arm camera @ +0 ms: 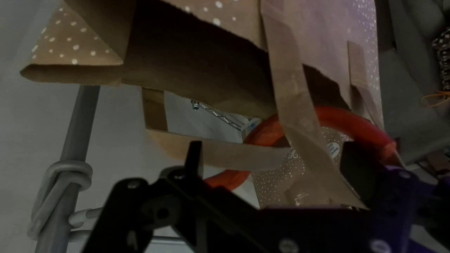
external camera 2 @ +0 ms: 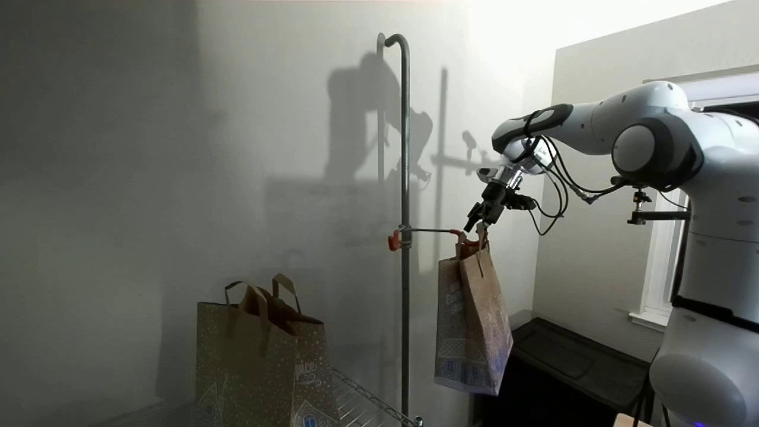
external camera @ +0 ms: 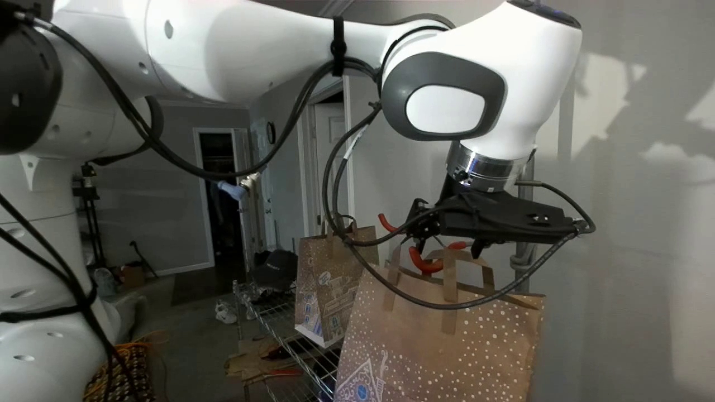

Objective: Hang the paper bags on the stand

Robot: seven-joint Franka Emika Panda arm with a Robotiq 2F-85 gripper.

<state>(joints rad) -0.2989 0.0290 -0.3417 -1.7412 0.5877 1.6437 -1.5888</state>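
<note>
just above the hooked paper bag [external camera: 438, 363], with spread gripper [external camera: 448, 251].
likely must rise clear of handle strap [arm camera: 291, 95] between fingers [arm camera: 193, 153].

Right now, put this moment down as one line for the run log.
hanging bag: on orange hook of stand | other bag: upright on wire rack, not yet hung | gripper: open, by hanging bag's handles

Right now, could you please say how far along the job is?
Looks done: a speckled paper bag hangs from the orange hook on the stand. Underway: the open hand, not yet clear of the handles. Left: a second paper bag, on the wire rack.
</note>
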